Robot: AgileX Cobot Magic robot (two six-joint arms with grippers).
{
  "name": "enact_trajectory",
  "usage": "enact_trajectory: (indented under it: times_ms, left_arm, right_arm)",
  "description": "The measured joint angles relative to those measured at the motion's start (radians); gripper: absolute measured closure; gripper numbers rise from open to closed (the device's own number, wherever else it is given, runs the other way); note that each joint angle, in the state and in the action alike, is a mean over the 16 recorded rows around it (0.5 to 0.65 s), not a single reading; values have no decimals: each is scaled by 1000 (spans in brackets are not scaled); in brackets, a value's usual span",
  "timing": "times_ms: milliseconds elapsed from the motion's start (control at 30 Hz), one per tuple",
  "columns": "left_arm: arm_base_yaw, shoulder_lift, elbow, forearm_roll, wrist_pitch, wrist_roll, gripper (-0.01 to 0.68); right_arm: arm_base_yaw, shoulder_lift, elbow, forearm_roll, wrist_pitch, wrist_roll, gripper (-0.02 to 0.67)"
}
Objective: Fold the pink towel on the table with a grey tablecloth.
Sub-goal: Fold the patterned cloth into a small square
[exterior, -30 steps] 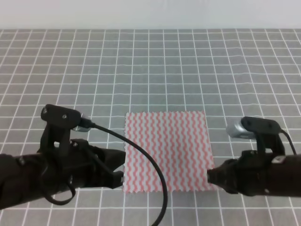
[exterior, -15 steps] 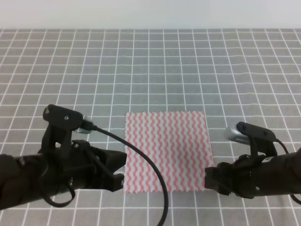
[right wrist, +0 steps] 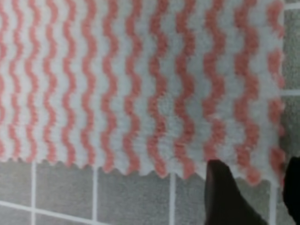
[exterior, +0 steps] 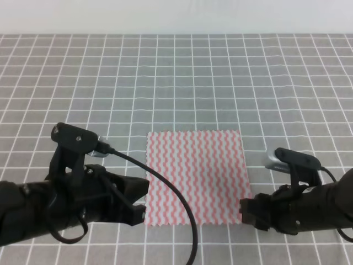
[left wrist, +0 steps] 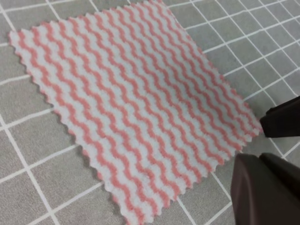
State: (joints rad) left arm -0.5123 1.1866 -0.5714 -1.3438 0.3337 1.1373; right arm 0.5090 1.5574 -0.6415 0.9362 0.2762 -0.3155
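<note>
The pink towel (exterior: 194, 176) lies flat and unfolded on the table with a grey tablecloth (exterior: 220, 83), its wavy pink and white stripes running away from me. My left gripper (exterior: 140, 212) sits low at the towel's near left corner. In the left wrist view that gripper (left wrist: 251, 143) is open, and the corner of the towel (left wrist: 140, 108) points into the gap. My right gripper (exterior: 246, 212) is at the near right corner. In the right wrist view it (right wrist: 258, 187) is open, its dark fingers (right wrist: 225, 192) straddling the zigzag edge of the towel (right wrist: 140, 79).
White grid lines cover the grey cloth (left wrist: 42, 187) on every side of the towel. A black cable (exterior: 165, 187) from the left arm loops over the towel's left part. A pale wall (exterior: 176, 16) bounds the far edge.
My right gripper has dropped lower and slid left to the towel's near right corner. The left arm has barely moved, and the towel has stayed flat.
</note>
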Motion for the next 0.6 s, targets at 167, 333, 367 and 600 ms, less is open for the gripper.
enact_trajectory:
  times_ms: [167,333,367,600]
  left_arm:
    - [0,0,0,0,-1,1,676]
    - [0,1,0,0,-1,2,677]
    - [0,1,0,0,-1,2,677]
    - [0,0,0,0,2,4,676]
  right_arm:
    - [0,15,0,10,-3,-1,383]
    - [-1,25,1,20,-4,-1,383]
    - [-1,27,0,22,-5,-1,383]
    - [0,30,-2,26,-9,-2,385]
